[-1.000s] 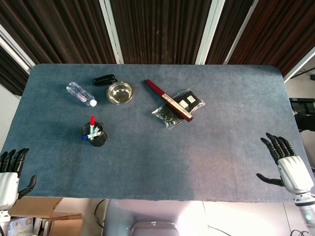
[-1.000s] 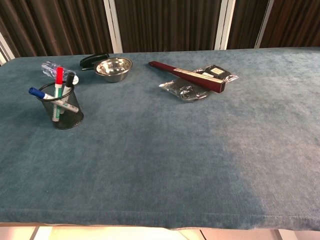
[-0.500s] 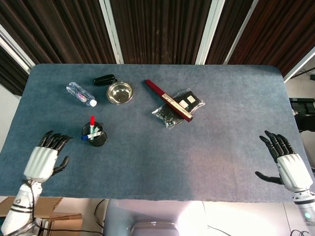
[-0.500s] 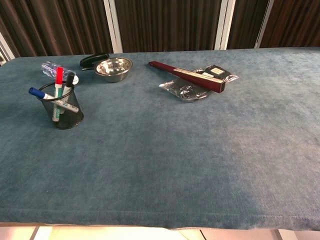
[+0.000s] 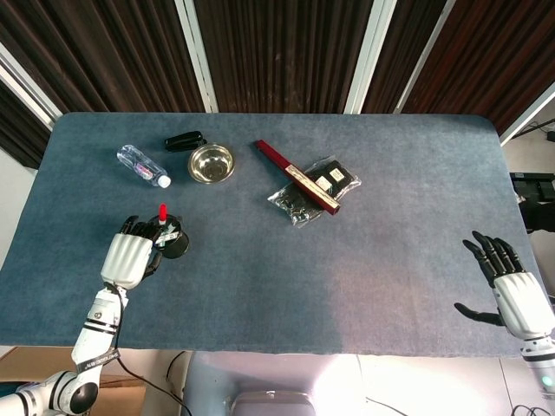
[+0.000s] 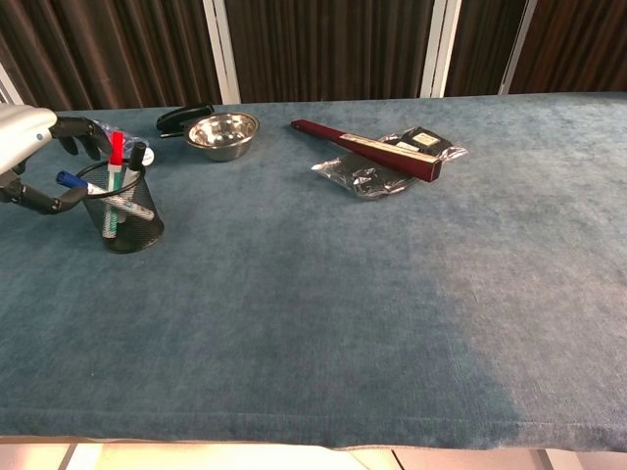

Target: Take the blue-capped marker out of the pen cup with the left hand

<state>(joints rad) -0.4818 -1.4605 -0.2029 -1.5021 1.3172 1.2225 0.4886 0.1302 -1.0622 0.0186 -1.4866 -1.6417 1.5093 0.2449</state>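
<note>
A black mesh pen cup (image 6: 125,217) stands at the table's left, also in the head view (image 5: 176,244). It holds a red-capped marker (image 6: 117,148), a black-capped one (image 6: 136,155) and the blue-capped marker (image 6: 71,181), which leans out to the left. My left hand (image 6: 29,147) hovers just left of the cup, fingers spread around the blue cap without gripping it; in the head view the left hand (image 5: 132,254) covers the blue cap. My right hand (image 5: 513,286) is open near the table's front right edge.
Behind the cup lie a plastic water bottle (image 5: 142,165), a black stapler (image 5: 184,140) and a steel bowl (image 5: 212,163). A dark red box (image 5: 297,177) rests on a plastic bag of parts (image 5: 314,191) at the centre back.
My left hand has moved from the front left edge up and right to the pen cup, and now shows in the chest view. The right hand has barely shifted.
</note>
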